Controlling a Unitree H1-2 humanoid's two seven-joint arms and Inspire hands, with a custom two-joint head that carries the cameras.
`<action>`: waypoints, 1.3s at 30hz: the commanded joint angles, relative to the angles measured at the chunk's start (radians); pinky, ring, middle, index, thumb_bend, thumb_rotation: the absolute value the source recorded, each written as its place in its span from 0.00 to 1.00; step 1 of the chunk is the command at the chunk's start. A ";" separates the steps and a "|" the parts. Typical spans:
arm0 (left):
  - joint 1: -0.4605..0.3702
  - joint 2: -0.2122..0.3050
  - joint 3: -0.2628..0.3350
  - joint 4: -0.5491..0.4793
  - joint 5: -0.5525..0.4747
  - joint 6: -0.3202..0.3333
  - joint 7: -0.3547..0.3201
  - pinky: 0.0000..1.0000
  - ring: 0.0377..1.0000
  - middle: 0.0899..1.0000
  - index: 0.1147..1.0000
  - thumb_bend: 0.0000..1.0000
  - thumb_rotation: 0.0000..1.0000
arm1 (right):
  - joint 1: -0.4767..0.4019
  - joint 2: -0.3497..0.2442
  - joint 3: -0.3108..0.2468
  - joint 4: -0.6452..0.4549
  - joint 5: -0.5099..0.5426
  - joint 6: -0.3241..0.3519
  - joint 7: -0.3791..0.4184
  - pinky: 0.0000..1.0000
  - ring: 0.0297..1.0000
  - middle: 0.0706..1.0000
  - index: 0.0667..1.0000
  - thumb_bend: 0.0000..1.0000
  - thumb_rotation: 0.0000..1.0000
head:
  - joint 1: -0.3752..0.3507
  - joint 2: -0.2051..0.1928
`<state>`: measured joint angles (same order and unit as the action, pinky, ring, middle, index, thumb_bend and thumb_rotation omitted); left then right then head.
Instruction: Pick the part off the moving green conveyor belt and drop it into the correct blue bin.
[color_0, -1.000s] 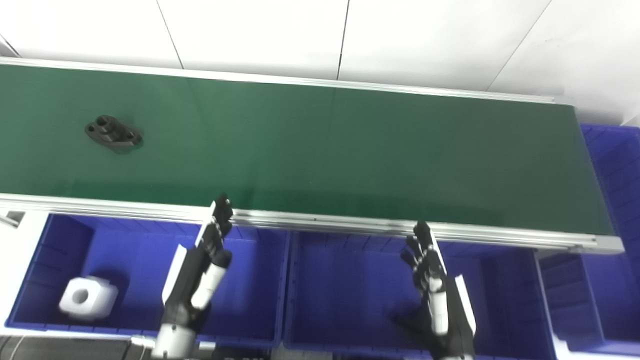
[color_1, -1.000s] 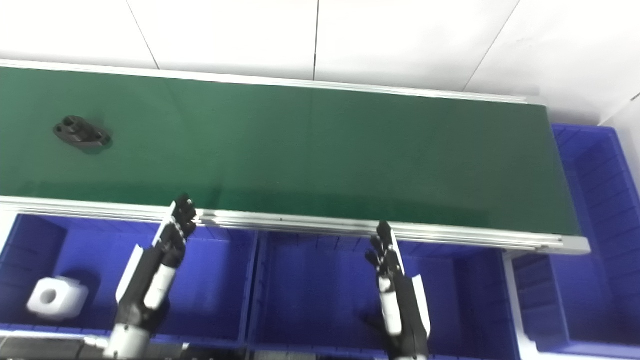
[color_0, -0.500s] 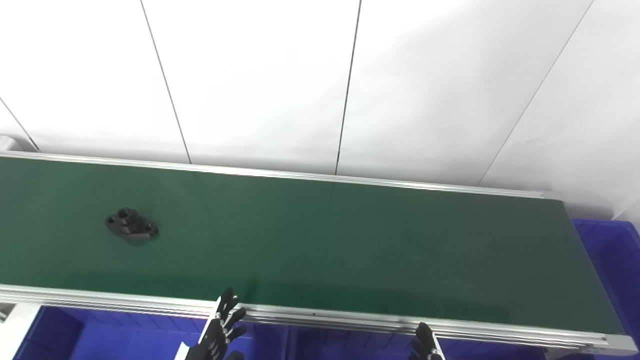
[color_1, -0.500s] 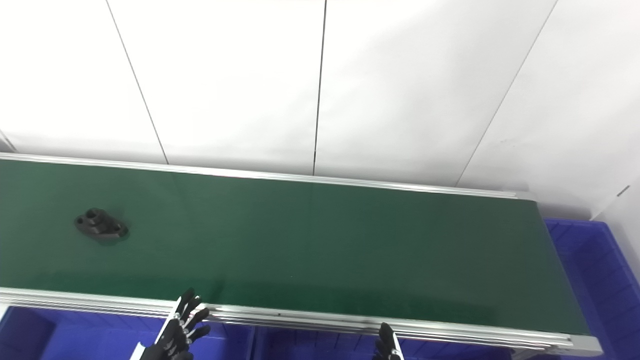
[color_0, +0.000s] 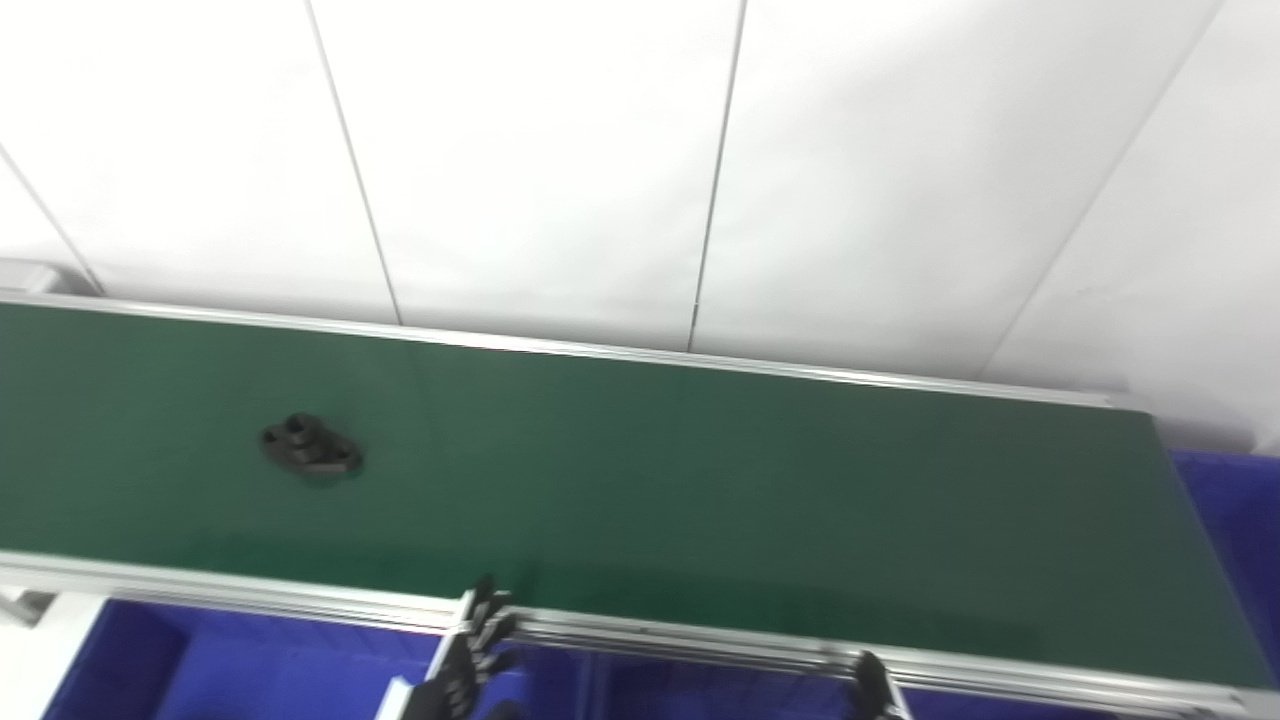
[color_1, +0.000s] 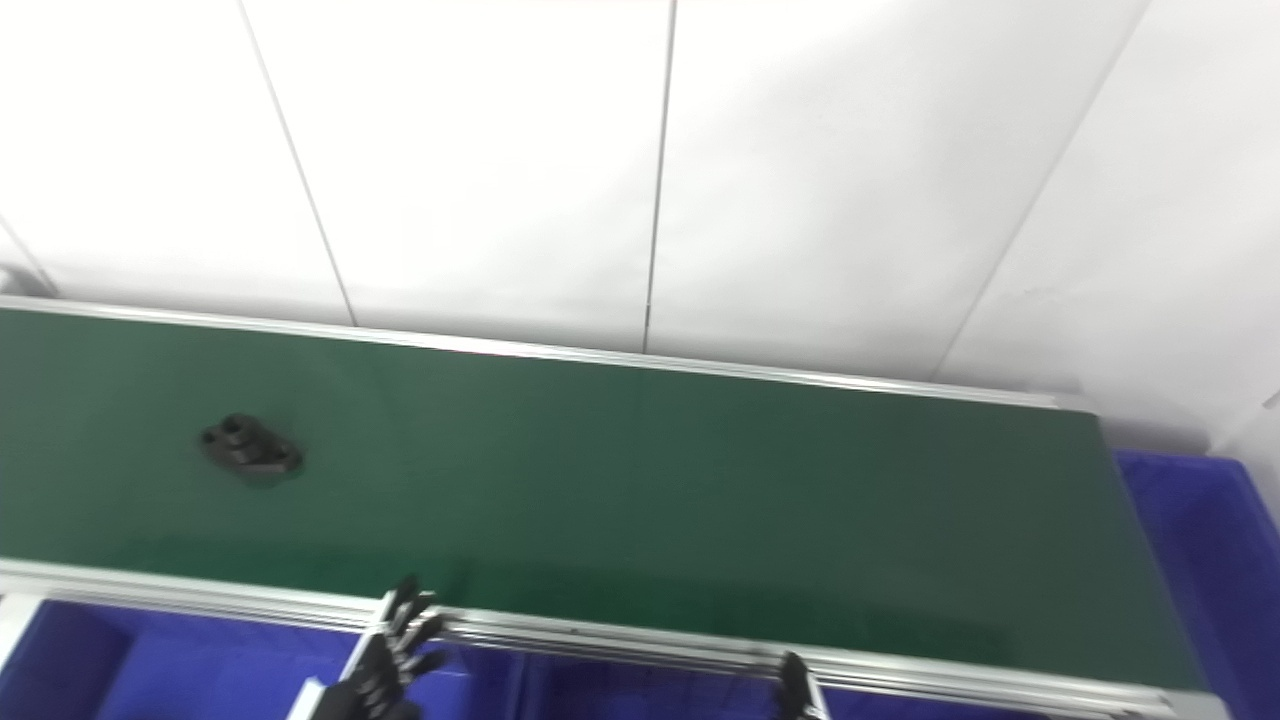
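Note:
A small black part (color_0: 311, 455) with two holes lies on the green conveyor belt (color_0: 700, 470) at its left side; it also shows in the right eye view (color_1: 250, 451). My left hand (color_0: 470, 660) shows only at the bottom edge, fingers spread and empty, below the belt's near rail and to the right of the part. Only the fingertips of my right hand (color_0: 872, 688) show at the bottom edge, further right; whether it is open or shut does not show. Neither hand touches the part.
Blue bins (color_0: 230, 665) run below the belt's near aluminium rail (color_0: 700, 640), mostly cut off by the picture's edge. Another blue bin (color_0: 1230, 520) stands past the belt's right end. A white panelled wall rises behind the belt.
The camera tilted up and shifted slightly, so the bins and most of both hands left the picture. The black part has travelled a little to the right on the belt.

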<state>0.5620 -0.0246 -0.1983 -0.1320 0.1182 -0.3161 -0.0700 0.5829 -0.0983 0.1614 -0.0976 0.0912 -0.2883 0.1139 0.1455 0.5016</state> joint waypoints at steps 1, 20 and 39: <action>-0.008 -0.020 -0.015 -0.004 0.029 -0.046 0.021 0.79 0.89 0.93 1.00 0.73 0.81 | 0.000 -0.016 -0.016 -0.012 0.028 -0.062 0.022 1.00 1.00 1.00 1.00 0.92 0.97 | 0.016 0.004; -0.016 -0.066 -0.056 -0.004 0.032 -0.016 0.060 0.73 0.88 0.92 1.00 0.80 0.70 | -0.018 -0.052 -0.060 -0.023 0.037 -0.054 0.061 1.00 1.00 1.00 1.00 0.89 0.95 | 0.045 0.057; -0.018 0.014 -0.032 -0.029 0.015 -0.014 0.048 0.77 0.88 0.91 1.00 0.78 0.70 | -0.139 0.076 -0.072 -0.214 -0.373 -0.039 -0.085 0.87 0.94 0.99 1.00 0.71 0.71 | -0.034 0.095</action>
<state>0.5409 -0.0142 -0.2300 -0.1291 0.1409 -0.3065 -0.0161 0.4653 -0.0368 0.0901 -0.2720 -0.2593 -0.3428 0.0488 0.1120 0.5967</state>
